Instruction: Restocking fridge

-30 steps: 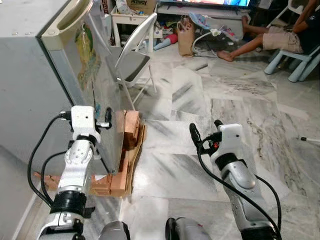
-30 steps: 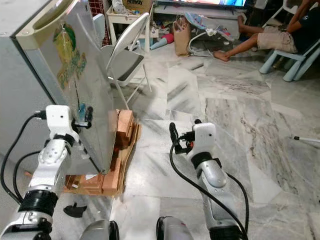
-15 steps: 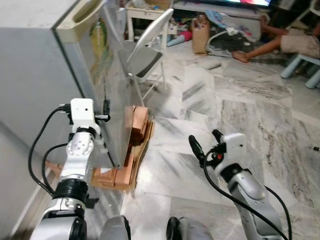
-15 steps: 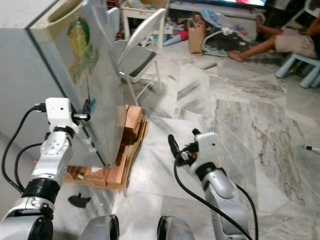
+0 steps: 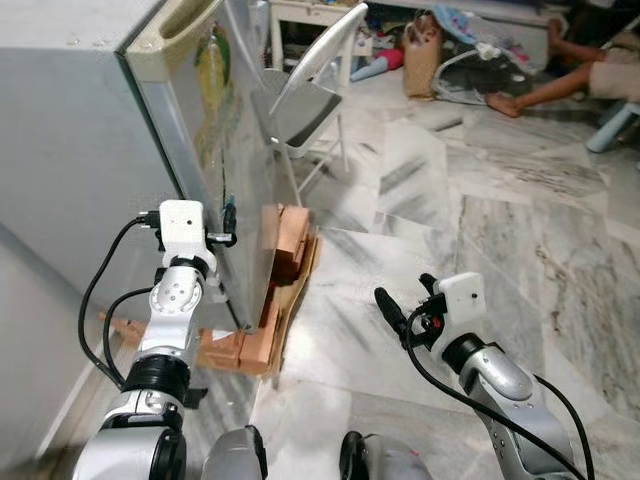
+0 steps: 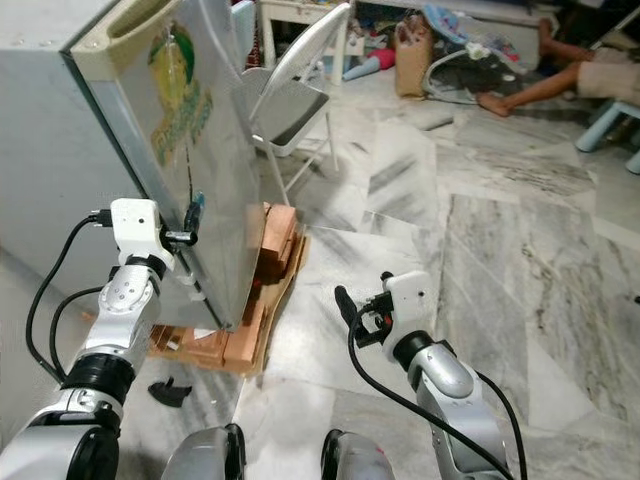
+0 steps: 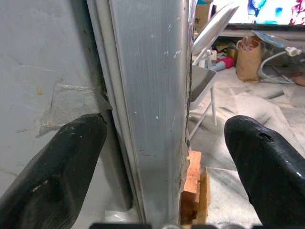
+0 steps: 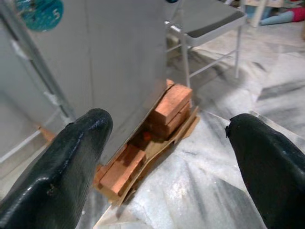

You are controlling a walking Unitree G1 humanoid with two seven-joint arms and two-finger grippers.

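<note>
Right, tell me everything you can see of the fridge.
The tall grey metal fridge stands at the robot's left, door shut. Its brushed silver door has a cream top handle strip and a green and yellow sticker. It rests on reddish wooden blocks over cardboard. The left pincer, open, straddles the door's edge.

1. A round teal sticker (image 8: pixel 40 13) on the fridge (image 8: pixel 119 62) bears the digit "5"; it sits on the grey door beyond the right gripper (image 8: pixel 167 157), toward one finger's side
2. The green-and-yellow decal (image 6: pixel 177 95) higher on that door carries lettering too blurred to read
</note>
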